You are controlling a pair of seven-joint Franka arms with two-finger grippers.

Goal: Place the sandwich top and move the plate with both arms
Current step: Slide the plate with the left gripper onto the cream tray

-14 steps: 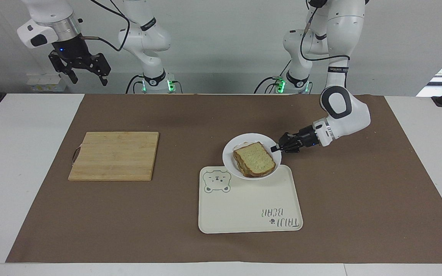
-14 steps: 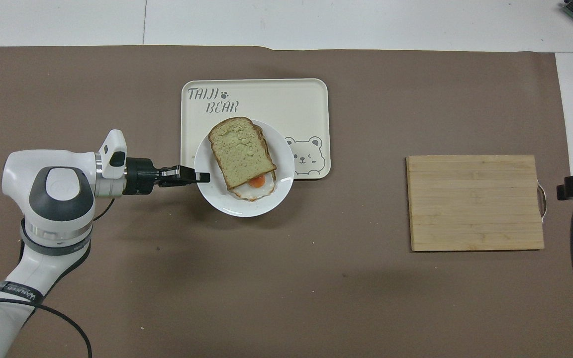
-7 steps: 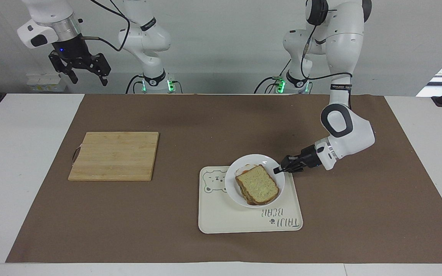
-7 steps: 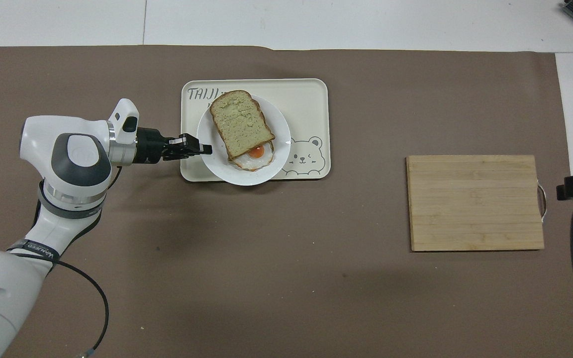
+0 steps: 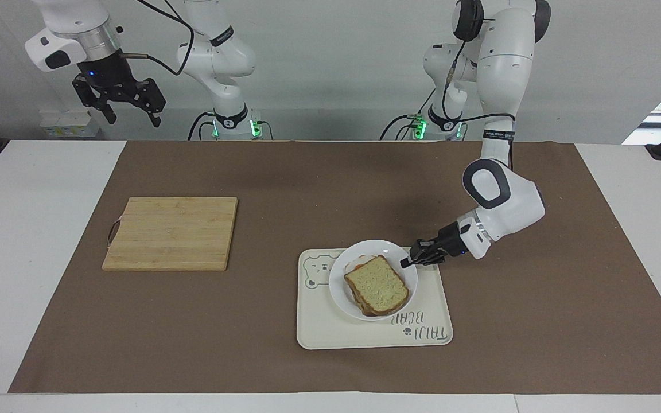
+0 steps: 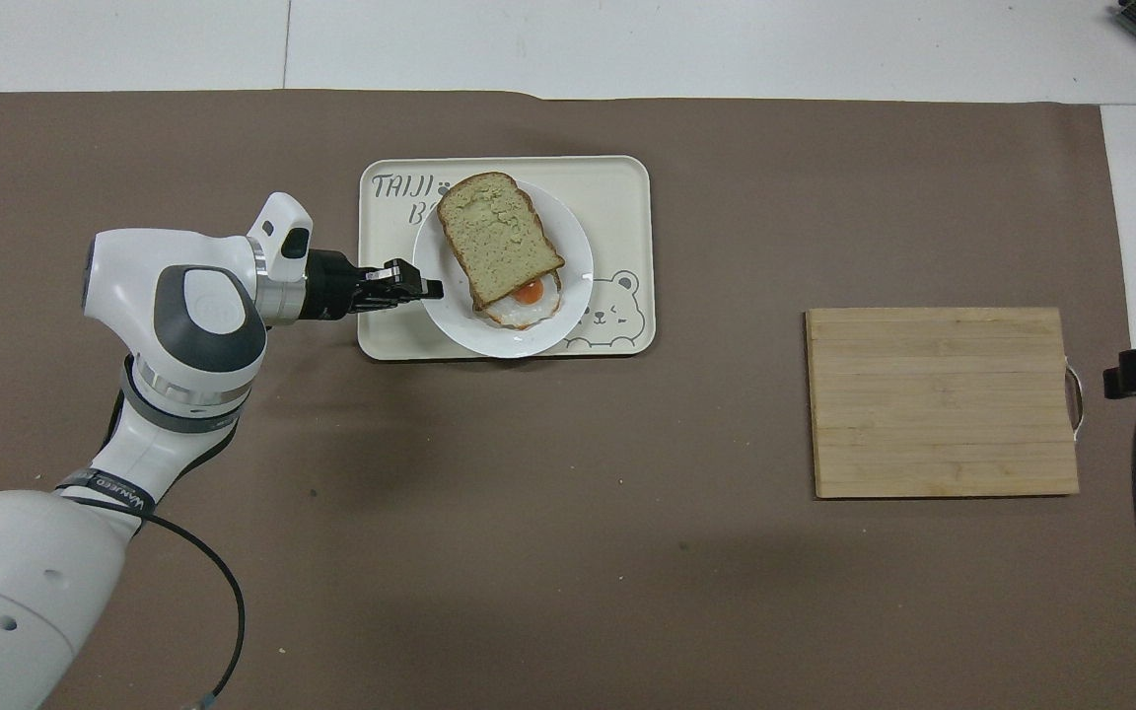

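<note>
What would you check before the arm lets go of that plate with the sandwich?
1. Sandwich top lies on the egg slice: ok.
2. Plate is over the bear tray: ok.
3. Plate fully resting on the tray: cannot tell.
4. Left pincer shut on the plate's rim: ok.
5. Right pincer open, waiting high over the right arm's end of the table: ok.
6. Cutting board apart from the tray: ok.

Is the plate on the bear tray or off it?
On it. The plate lies inside the tray rim, with the left gripper shut on its edge.
</note>
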